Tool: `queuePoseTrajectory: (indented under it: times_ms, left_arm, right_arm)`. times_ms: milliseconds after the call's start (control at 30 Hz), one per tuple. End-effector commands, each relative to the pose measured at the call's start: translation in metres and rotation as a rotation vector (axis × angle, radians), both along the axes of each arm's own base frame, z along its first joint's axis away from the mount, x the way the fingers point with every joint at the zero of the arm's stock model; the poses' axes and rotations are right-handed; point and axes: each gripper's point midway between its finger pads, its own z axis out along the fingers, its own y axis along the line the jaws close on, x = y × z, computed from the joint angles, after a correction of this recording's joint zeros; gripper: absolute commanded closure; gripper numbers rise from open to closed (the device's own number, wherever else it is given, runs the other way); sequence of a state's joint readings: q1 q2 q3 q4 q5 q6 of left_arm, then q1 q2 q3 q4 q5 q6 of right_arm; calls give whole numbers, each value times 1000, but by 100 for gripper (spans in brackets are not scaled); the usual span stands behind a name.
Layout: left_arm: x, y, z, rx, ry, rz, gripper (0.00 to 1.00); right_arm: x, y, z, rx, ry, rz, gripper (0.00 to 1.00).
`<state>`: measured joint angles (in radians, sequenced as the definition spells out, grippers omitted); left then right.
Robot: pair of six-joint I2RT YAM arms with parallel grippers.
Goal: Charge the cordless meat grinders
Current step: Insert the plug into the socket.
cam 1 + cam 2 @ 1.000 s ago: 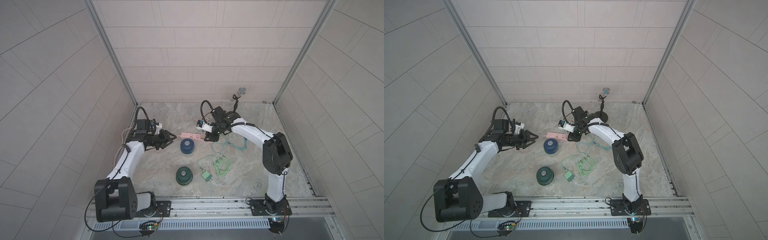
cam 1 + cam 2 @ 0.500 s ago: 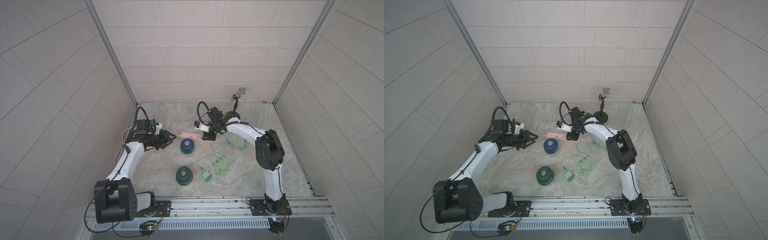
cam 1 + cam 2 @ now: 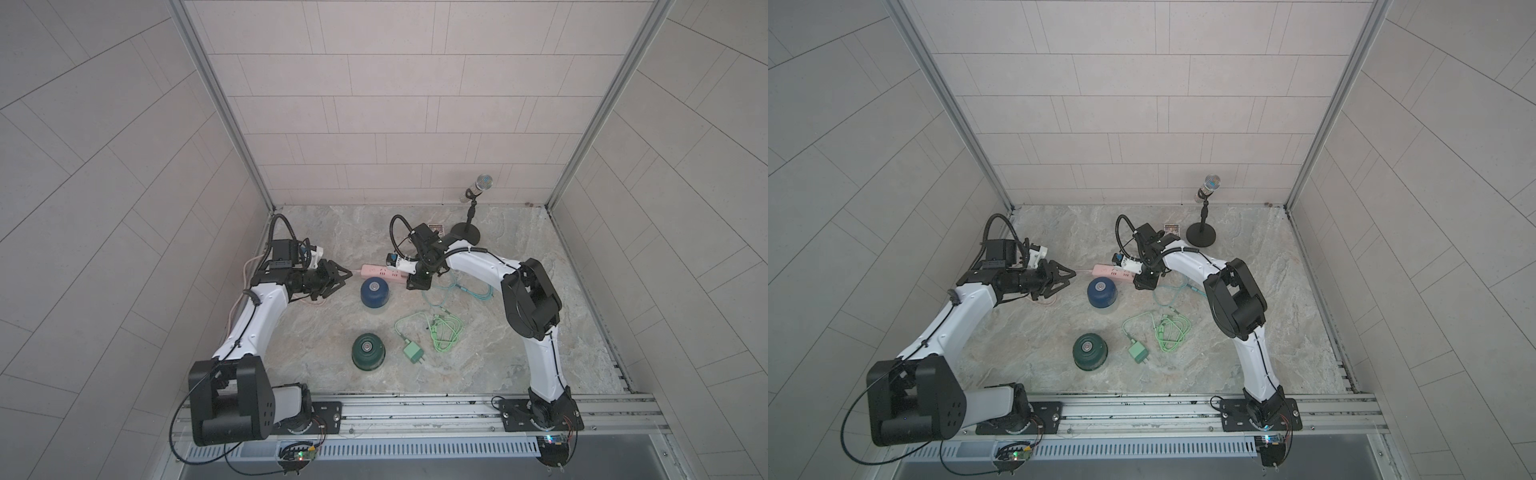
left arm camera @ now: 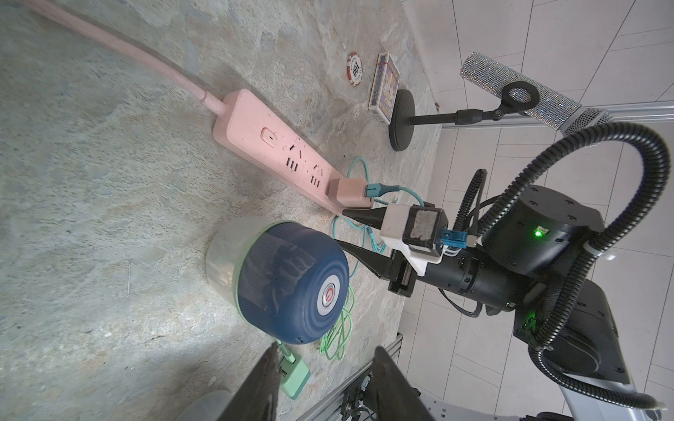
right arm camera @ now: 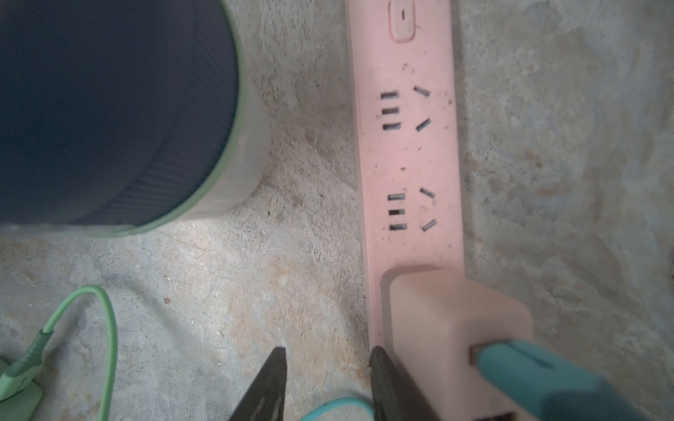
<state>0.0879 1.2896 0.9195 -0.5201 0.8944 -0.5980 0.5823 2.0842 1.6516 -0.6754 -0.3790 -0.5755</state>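
Pink plug adapter (image 5: 456,320) sits in the pink power strip (image 5: 408,145); dark blue domed grinder (image 3: 374,291) beside that strip, dark green domed grinder (image 3: 367,351) farther off, both seemingly uncabled; both arms' jaws gape empty.

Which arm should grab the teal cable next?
Probably right: its open end effector is beside the pink adapter holding the teal cable; the left end effector is beyond the whole pink strip.

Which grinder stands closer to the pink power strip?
The dark blue grinder, right beside the power strip; the dark green grinder sits farther off.
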Motion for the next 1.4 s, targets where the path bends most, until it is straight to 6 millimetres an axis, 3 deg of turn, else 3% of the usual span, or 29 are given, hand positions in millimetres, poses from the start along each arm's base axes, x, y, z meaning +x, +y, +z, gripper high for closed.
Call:
queuePoseTrajectory:
  times_ms: [0,233,367,567,767,1167,1367]
  left_arm:
    - [4,2,3,-1,-23,-6,56]
    - [4,2,1,-3,-17,-5,56]
    - [5,2,0,-6,-14,-6,56]
    - [6,3,-1,-3,-11,-2,56]
    - [5,3,-2,-2,-8,-3,56]
    - [10,7,0,0,-17,8,56]
    - [12,8,1,-3,-17,10,56]
  right_arm:
    - [1,2,42,57,-80,7,59]
    - [13,-6,63,72,-126,-17,58]
    - [19,-4,58,69,-124,-13,58]
    - [21,2,36,64,-84,3,57]
    - [10,1,7,13,-33,16,58]
    - [-26,-22,-32,-136,42,23,61]
    - [-38,-33,-37,-162,57,12,61]
